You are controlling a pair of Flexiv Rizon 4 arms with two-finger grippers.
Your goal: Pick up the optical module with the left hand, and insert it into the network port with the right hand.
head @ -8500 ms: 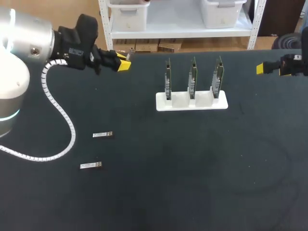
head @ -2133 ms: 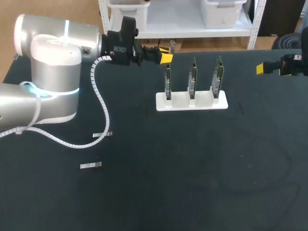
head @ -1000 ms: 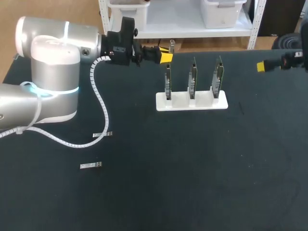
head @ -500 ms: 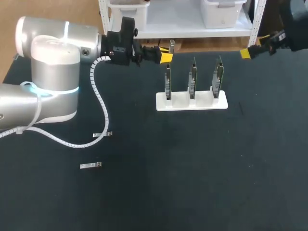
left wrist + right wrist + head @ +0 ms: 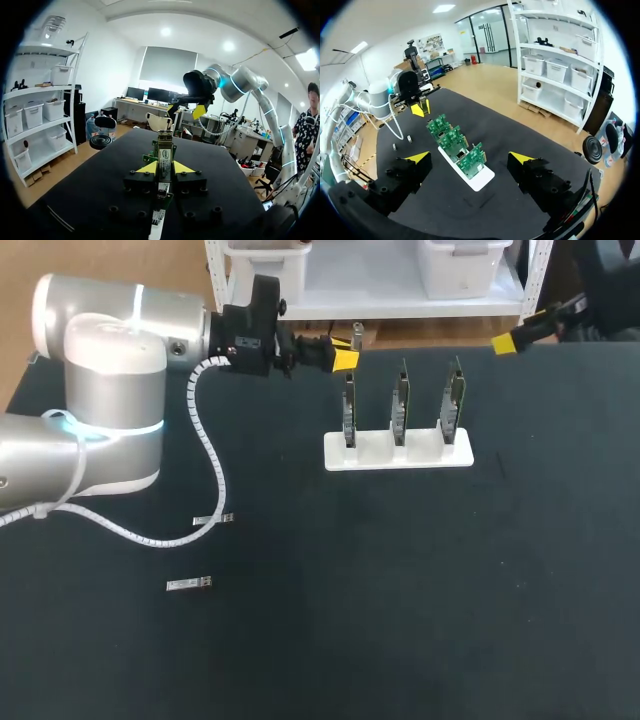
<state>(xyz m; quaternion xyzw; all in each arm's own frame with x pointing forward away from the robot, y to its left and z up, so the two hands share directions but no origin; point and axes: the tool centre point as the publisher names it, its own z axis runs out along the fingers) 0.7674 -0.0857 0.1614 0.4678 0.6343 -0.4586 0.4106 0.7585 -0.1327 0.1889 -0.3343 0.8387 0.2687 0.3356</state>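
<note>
L gripper point(image 5: 343, 358) clamps slim silver optical module point(image 5: 164, 159) behind white card rack point(image 5: 398, 450); R gripper point(image 5: 470, 158), wide apart, should grasp module's free end squarely.

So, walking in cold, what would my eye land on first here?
Probably the bulky silver left arm reaching along the far side of the black table, its yellow-tipped left gripper shut on a small optical module. Close beside it, a white stand holds three green circuit boards upright in a row. The right gripper hangs open over the far right edge.
</note>
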